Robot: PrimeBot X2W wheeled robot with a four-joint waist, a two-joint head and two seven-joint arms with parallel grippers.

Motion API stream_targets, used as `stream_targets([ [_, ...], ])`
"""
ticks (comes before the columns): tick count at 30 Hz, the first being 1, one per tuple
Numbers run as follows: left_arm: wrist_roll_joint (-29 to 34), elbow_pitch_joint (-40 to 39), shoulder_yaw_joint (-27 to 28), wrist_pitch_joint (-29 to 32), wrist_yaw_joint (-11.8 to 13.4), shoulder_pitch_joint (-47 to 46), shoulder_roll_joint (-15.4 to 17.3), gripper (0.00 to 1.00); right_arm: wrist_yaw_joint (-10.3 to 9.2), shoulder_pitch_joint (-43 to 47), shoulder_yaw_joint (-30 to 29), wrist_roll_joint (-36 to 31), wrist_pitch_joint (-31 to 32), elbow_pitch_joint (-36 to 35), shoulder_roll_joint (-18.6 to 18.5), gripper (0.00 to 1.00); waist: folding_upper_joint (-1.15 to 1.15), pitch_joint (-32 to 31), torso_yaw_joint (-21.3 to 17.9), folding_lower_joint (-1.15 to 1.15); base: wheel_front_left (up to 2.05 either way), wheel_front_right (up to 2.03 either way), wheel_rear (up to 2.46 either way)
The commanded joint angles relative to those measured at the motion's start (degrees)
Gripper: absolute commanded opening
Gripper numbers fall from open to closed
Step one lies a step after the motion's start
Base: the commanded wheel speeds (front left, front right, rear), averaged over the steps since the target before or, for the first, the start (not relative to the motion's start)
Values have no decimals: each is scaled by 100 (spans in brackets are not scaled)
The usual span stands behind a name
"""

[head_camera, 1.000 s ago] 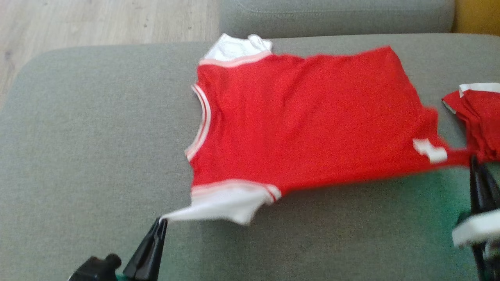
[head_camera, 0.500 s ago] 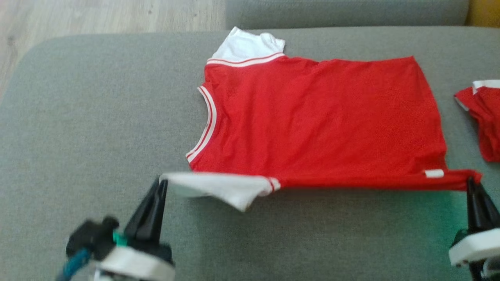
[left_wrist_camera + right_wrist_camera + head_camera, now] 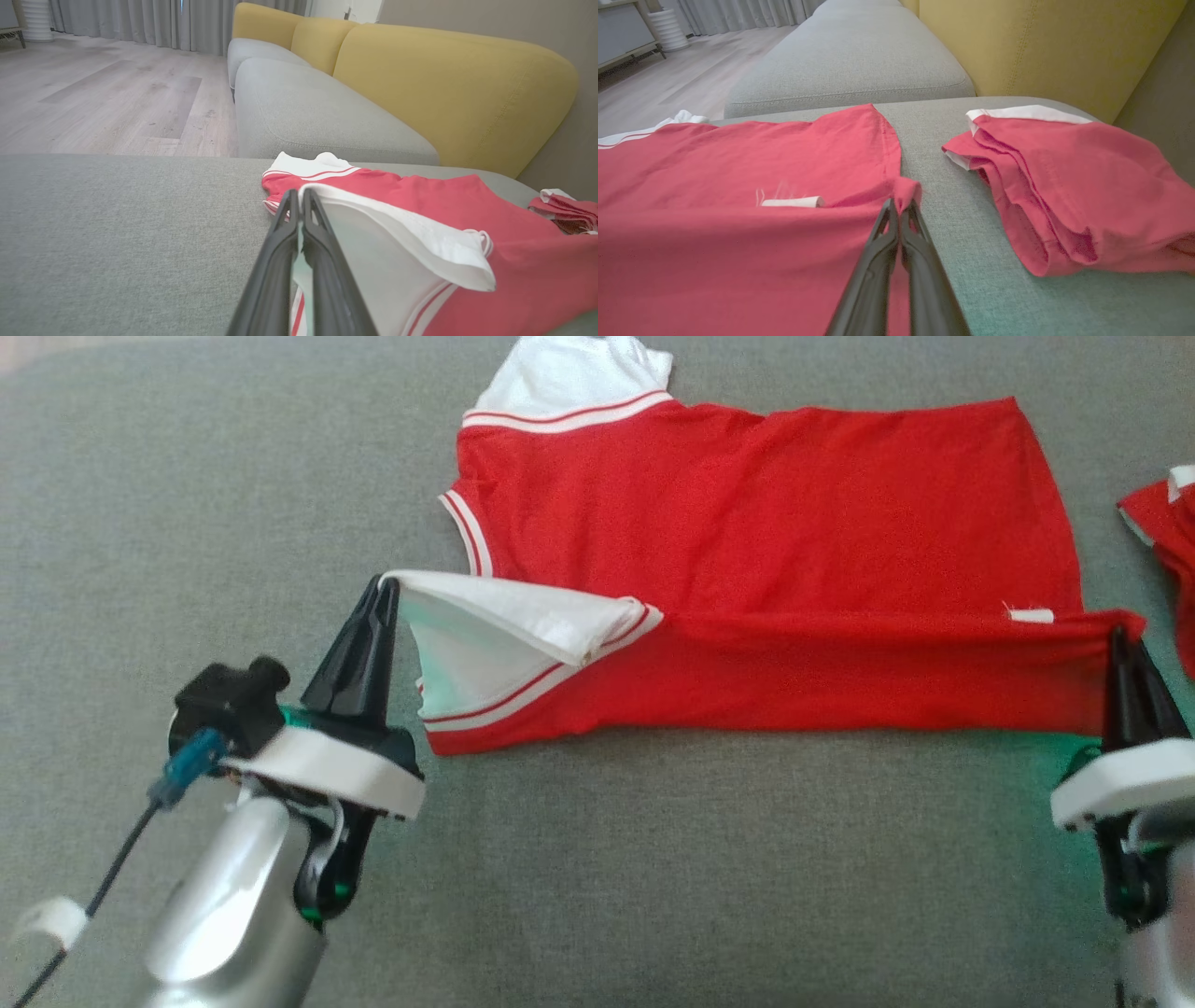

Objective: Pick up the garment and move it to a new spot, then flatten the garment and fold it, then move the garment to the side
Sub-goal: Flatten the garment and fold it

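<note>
garment [image 3: 766,523] one, claws [image 3: 386,582] [image 3: 1116,635] two

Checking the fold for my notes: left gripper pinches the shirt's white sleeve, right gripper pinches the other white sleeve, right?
Not quite. The right gripper is shut on the shirt at its red hem corner, not a sleeve; the right wrist view shows it. The left gripper does pinch the white sleeve.

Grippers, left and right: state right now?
Left gripper: shut, pinching the white sleeve of the red shirt.
Right gripper: shut, pinching the red shirt's hem corner.
</note>
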Motion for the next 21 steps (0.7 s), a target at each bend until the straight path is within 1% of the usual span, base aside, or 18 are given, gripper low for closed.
stream_targets([
  [1,-29,24,208,-48,-44,-347,103,0,-5,-264,82,-51,-113,-39,-7,0,0,103,-38,-1,0,0,0],
  [3,-16,148,198,-71,-64,-437,98,0,-5,-365,91,-61,-153,51,13,1,0,137,-46,-1,0,0,0],
  [4,7,272,179,-91,-82,-517,98,0,-5,-463,100,-78,-199,142,28,11,0,165,-56,-1,0,0,0],
  [5,39,391,158,-115,-93,-589,101,0,-5,-555,106,-99,-244,238,40,29,0,188,-65,-1,0,0,0],
  [6,79,502,140,-157,-99,-655,102,0,-5,-644,108,-119,-295,335,54,34,0,205,-72,-1,0,0,0],
  [7,115,606,119,-197,-104,-710,98,3,-5,-725,114,-139,-345,436,67,36,0,216,-77,-1,0,0,0],
  [8,142,695,95,-242,-114,-754,90,20,-5,-795,118,-162,-389,536,77,45,0,222,-81,-1,0,0,0],
  [9,169,790,83,-278,-99,-788,77,37,-5,-856,115,-192,-437,636,85,79,0,219,-81,-1,0,0,0],
  [10,206,875,65,-311,-71,-813,61,93,-5,-905,120,-241,-512,713,89,100,0,210,-78,-1,0,0,0],
  [11,244,941,50,-357,-42,-827,46,100,-5,-937,124,-290,-582,777,100,100,0,194,-77,-1,0,0,0],
  [15,304,965,63,-542,136,-611,-23,100,-5,-923,125,-434,-832,908,151,100,0,78,-86,-1,0,0,0],
  [18,242,887,66,-613,242,-171,-97,100,-5,-773,57,-444,-933,938,217,100,0,-47,-73,-1,0,0,0],
  [21,55,915,89,-620,316,333,-206,100,-5,-619,28,-426,-981,957,294,100,0,-157,-75,-1,0,0,0],
])
